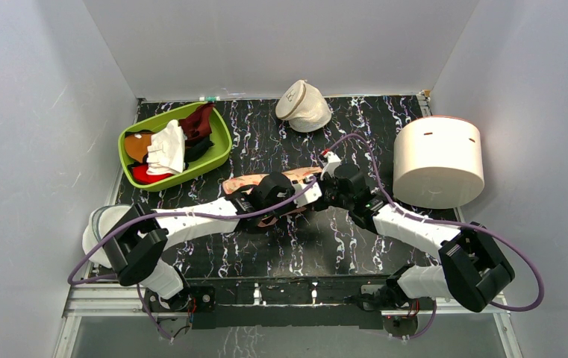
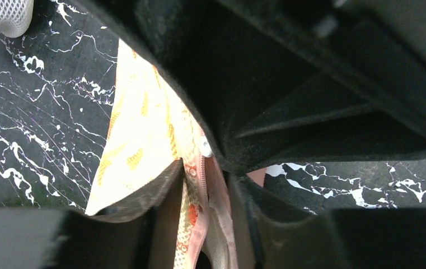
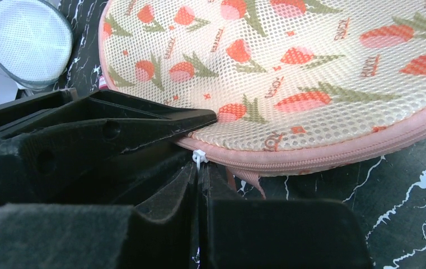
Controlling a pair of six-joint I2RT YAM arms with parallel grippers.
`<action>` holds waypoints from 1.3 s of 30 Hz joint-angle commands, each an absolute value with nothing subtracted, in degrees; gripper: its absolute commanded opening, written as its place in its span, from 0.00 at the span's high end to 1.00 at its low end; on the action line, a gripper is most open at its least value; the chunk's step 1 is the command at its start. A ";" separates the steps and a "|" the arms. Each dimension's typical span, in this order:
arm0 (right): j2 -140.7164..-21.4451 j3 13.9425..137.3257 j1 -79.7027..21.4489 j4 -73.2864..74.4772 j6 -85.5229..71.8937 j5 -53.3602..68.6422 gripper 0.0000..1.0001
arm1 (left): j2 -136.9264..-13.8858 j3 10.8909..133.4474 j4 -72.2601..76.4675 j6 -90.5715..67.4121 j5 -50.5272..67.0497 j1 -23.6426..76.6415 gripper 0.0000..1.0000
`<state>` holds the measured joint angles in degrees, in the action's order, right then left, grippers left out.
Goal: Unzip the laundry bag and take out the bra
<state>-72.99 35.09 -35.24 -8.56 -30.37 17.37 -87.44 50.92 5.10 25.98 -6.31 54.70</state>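
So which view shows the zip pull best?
Right wrist: the white zip pull shows sharp on the bag's pink seam, at the right gripper's tips. Left wrist shows only a shadowed bit. In the top view the arms hide it.

Robot lab booth: white enclosure walls around marbled black table.

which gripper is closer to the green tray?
Left. The left gripper is closing on the laundry bag close beside the right gripper, on the side nearer the green tray; the right gripper is a little farther from the tray.
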 commanded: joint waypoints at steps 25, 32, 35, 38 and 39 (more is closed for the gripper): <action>-67.44 41.31 -17.83 0.29 -15.19 34.87 1.00 | -65.89 40.95 16.84 36.72 -11.88 54.34 1.00; -70.02 39.77 -15.61 -5.05 -17.15 42.65 1.00 | -60.19 38.54 21.06 36.83 -13.42 54.36 1.00; -70.48 39.44 -15.64 -5.95 -17.31 43.61 1.00 | -56.91 37.82 22.48 36.32 -12.82 54.36 1.00; -70.68 39.03 -15.64 -7.02 -17.22 43.91 1.00 | -53.68 38.54 20.92 35.61 -10.65 54.36 1.00; -70.62 38.96 -15.63 -7.41 -17.45 44.28 1.00 | -52.62 38.53 20.69 35.38 -10.30 54.33 1.00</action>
<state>-70.74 38.81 -16.05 -2.85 -17.87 42.48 -58.30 37.34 16.25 36.16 -11.77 54.54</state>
